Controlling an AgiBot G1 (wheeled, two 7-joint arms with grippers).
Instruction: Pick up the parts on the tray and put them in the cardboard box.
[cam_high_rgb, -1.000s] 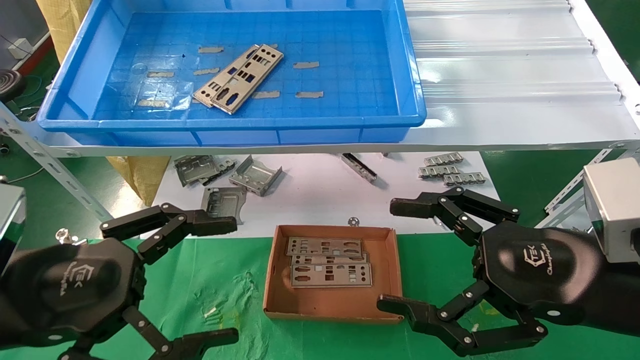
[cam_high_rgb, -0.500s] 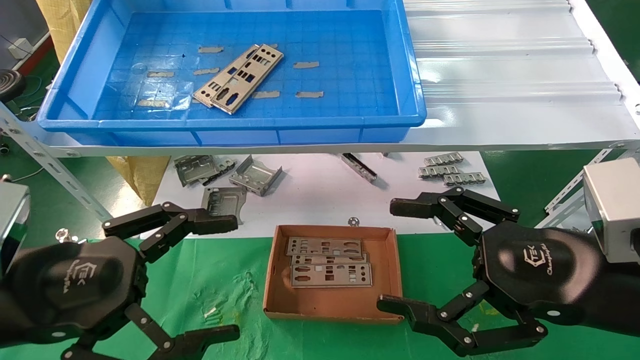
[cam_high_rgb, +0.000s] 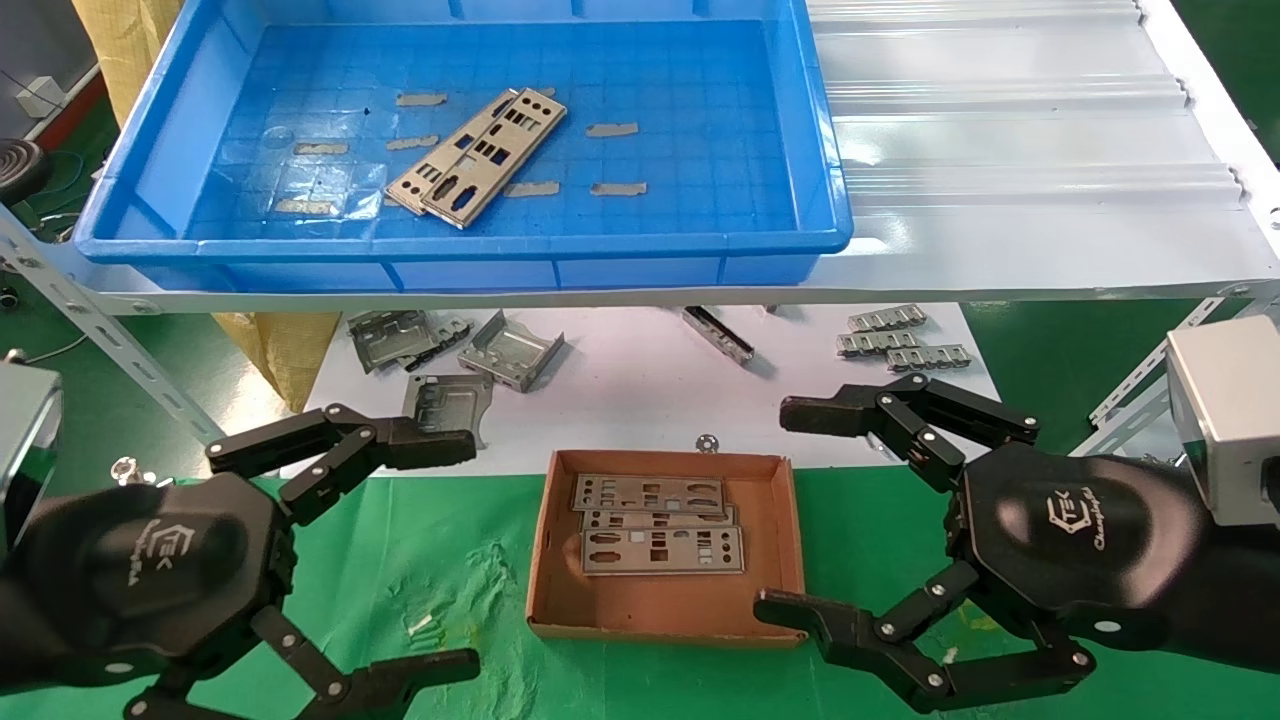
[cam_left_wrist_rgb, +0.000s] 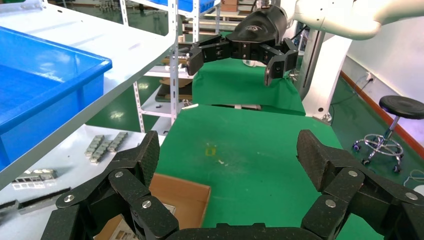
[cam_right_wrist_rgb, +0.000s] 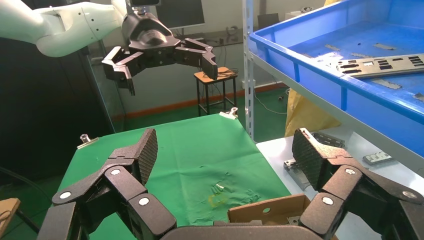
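- flanking the cardboard box (cam_high_rgb: 665, 545) on a green-covered surface (cam_high_rgb: 440, 570), the left end effector (cam_high_rgb: 440, 560) and right end effector (cam_high_rgb: 790, 510) both hover with fingers spread wide and nothing between them.
- three parts (cam_high_rgb: 660, 520) lie flat and overlapping inside the box, long sides running across it, toward its far wall.
- two more parts (cam_high_rgb: 478, 158) rest side by side, overlapping and angled, on the floor of the tray (cam_high_rgb: 460, 262), which sits on a white shelf (cam_high_rgb: 1020, 150) above and behind the box.
- strips of grey tape (cam_high_rgb: 612, 130) dot the tray's grid floor around the plates.
- bent grey brackets (cam_high_rgb: 510, 352) and small ribbed strips (cam_high_rgb: 905, 340) are scattered on a white sheet (cam_high_rgb: 640, 385) under the shelf, beyond the box.
- the left wrist view shows the left end effector's (cam_left_wrist_rgb: 227, 160) black fingers (cam_left_wrist_rgb: 320, 160) apart over the green cloth, a corner of the box (cam_left_wrist_rgb: 182, 195) beneath one of them, and the right end effector (cam_left_wrist_rgb: 232, 55) farther off.
- the right wrist view shows the same open pose, with the box's edge (cam_right_wrist_rgb: 270, 212) just below.
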